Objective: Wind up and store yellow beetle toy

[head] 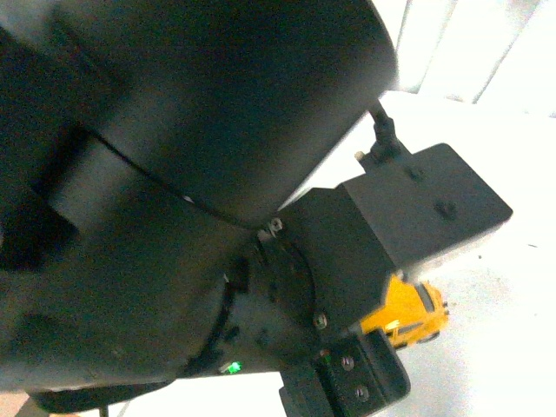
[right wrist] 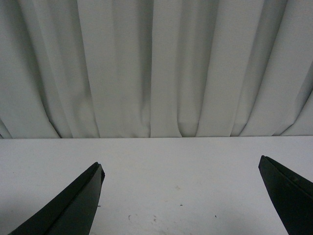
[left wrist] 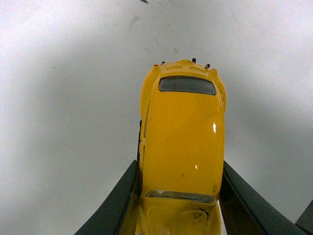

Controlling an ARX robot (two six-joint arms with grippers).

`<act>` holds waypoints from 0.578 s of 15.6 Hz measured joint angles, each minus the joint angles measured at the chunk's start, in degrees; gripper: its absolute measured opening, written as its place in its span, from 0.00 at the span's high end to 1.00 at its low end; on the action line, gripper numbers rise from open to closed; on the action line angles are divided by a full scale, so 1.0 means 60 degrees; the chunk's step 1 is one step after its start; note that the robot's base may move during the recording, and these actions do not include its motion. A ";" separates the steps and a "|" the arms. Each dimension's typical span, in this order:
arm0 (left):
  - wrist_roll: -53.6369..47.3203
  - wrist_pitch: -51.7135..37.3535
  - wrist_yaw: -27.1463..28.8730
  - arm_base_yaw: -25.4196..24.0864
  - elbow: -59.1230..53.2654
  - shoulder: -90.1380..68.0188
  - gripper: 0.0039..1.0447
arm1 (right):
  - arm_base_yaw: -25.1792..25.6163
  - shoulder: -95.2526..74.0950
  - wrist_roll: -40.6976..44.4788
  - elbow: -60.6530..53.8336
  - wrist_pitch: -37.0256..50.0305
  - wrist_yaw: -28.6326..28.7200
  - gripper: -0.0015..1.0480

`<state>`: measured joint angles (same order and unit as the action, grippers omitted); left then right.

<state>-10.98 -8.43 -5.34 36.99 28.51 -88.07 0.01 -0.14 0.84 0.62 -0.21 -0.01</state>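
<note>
The left gripper (left wrist: 180,164) is clamping the yellow beetle toy (left wrist: 183,132) by its flanks on the white table (left wrist: 58,122), at four o'clock beneath the arm, likely needing wheels pressed down and a straight backward drag, while the right gripper (right wrist: 181,163) is gaping empty.

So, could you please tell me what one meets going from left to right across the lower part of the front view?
The bulky black left arm → a small green light on that arm → the yellow beetle toy → the bare white table.
</note>
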 joint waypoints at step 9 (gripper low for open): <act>-0.1173 0.2131 -0.1122 -0.4772 0.1082 0.2065 0.62 | 0.0000 0.0000 -0.0004 0.0000 -0.0004 -0.0004 0.06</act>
<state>-18.02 4.36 -12.08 8.36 35.00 -75.68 0.01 -0.14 0.82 0.62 -0.23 -0.03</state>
